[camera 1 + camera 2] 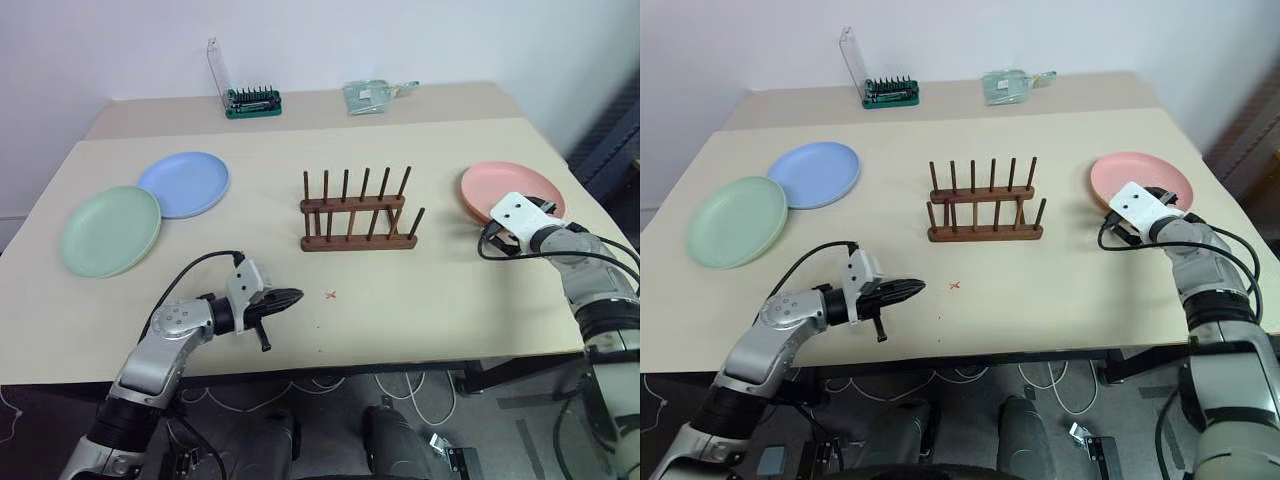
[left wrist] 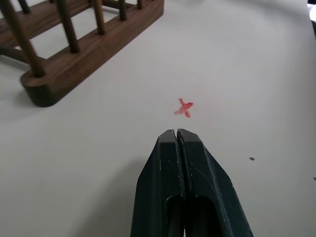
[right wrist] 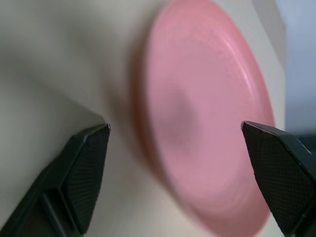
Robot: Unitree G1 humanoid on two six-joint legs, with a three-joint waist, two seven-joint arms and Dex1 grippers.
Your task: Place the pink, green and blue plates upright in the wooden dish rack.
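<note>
None of the three plates was racked yet, so with the right gripper point(image 3: 175, 173) spread wide around the round salmon-pink plastic plate point(image 1: 512, 190) at the dark wooden peg rack's point(image 1: 355, 211) 3 o'clock, I'd pinch its near rim, while the left gripper point(image 2: 183, 163) idled clenched, empty.

On the bench point(image 1: 420, 290): wooden dish rack point(image 1: 355, 212), pink plate point(image 1: 505, 188), green plate point(image 1: 110, 230) overlapping the blue plate point(image 1: 185, 183), bit tray point(image 1: 252, 101).

Dish rack point(image 1: 357, 212) mid-table point(image 1: 420, 300), two plates point(image 1: 184, 184) left, one point(image 1: 505, 188) right
</note>
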